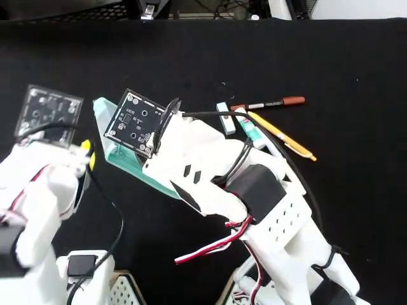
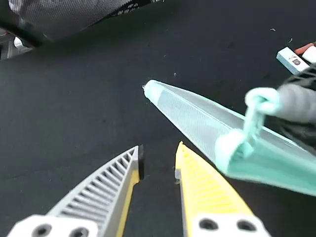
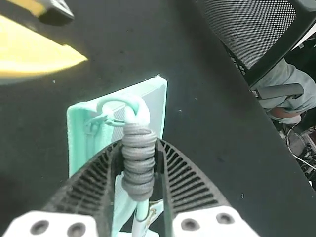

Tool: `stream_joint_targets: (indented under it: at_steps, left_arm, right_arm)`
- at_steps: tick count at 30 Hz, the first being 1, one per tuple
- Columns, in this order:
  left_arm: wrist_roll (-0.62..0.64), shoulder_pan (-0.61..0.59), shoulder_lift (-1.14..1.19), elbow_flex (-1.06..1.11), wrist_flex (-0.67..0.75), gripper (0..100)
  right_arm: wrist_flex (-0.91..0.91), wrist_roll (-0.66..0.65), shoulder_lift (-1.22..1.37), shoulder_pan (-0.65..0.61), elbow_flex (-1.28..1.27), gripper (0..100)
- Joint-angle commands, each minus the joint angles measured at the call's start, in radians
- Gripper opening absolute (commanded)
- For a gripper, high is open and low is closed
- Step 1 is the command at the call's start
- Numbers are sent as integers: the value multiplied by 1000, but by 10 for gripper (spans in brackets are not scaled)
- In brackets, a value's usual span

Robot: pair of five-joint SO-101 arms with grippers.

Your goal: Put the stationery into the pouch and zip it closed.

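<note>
The right gripper pinches the grey-wrapped zip pull of the mint-green pouch, which hangs over the black table between the two arms. The left gripper hovers just beside the pouch's far corner, its fingers spread with nothing between them. A brown marker, a yellow pen and a white-and-blue block, possibly an eraser, lie on the cloth outside the pouch, beyond the right arm.
</note>
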State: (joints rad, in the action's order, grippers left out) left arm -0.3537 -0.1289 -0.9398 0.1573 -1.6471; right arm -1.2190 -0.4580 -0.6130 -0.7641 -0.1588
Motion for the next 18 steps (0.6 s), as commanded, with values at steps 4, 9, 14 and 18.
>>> stream_joint_targets:
  at_steps: [4,9,14,18]
  left_arm:
    - [-2,8,2,157,143,138]
    - [72,8,0,137,143,138]
    - [126,10,0,101,121,139]
    - [123,10,0,21,55,139]
  right_arm:
    - [-3,-5,-33,-3,41,13]
    - [-2,-6,-31,-3,41,13]
    - [-2,-6,-31,-3,41,13]
    - [-2,-6,-31,-3,41,13]
